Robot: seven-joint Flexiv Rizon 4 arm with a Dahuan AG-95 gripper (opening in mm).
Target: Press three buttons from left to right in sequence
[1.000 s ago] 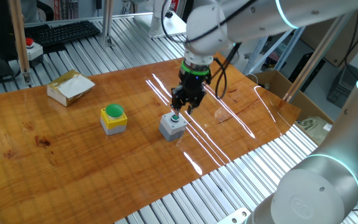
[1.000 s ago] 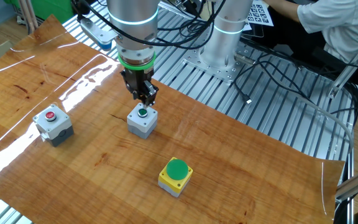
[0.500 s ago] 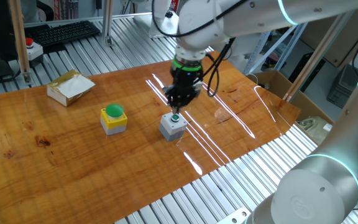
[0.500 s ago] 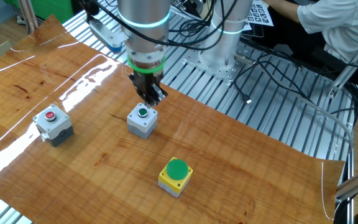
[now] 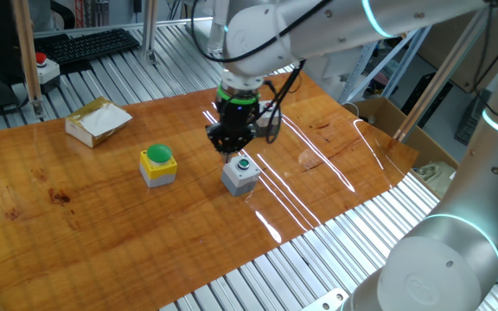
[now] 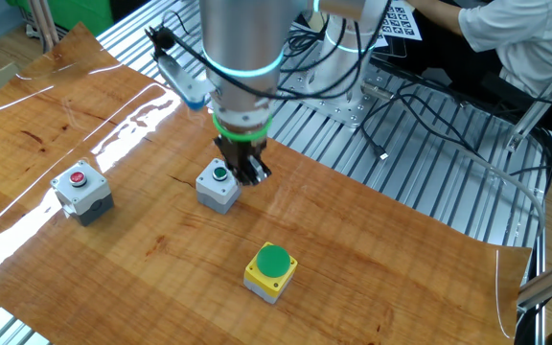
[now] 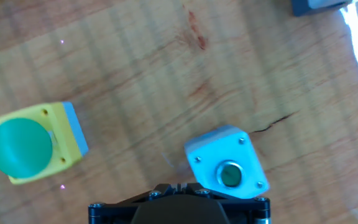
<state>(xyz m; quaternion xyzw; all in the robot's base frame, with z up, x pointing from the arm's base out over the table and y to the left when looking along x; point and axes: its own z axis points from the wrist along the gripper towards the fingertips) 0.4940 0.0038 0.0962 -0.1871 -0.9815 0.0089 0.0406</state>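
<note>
The yellow box with the large green dome cap (image 5: 157, 164) stands left on the wooden table; it also shows in the other fixed view (image 6: 271, 269) and the hand view (image 7: 33, 146). The grey box with the small green button (image 5: 241, 173) (image 6: 218, 185) (image 7: 227, 171) stands to its right. The grey box with the red button (image 6: 82, 190) stands apart; only its corner (image 7: 319, 5) shows in the hand view. My gripper (image 5: 229, 149) (image 6: 250, 174) (image 7: 180, 185) hovers just beside the green-button grey box, on its yellow-box side. Its fingertips meet, holding nothing.
A flat tan-and-white carton (image 5: 98, 121) lies at the table's back left. A pale box with a red knob (image 5: 45, 69) sits on the metal rails behind. Cables (image 6: 420, 125) trail over the rails beside the robot base. The table edge (image 5: 318, 233) is close.
My gripper has left the top of the green-button grey box and shifted sideways toward the yellow box. The boxes have not moved.
</note>
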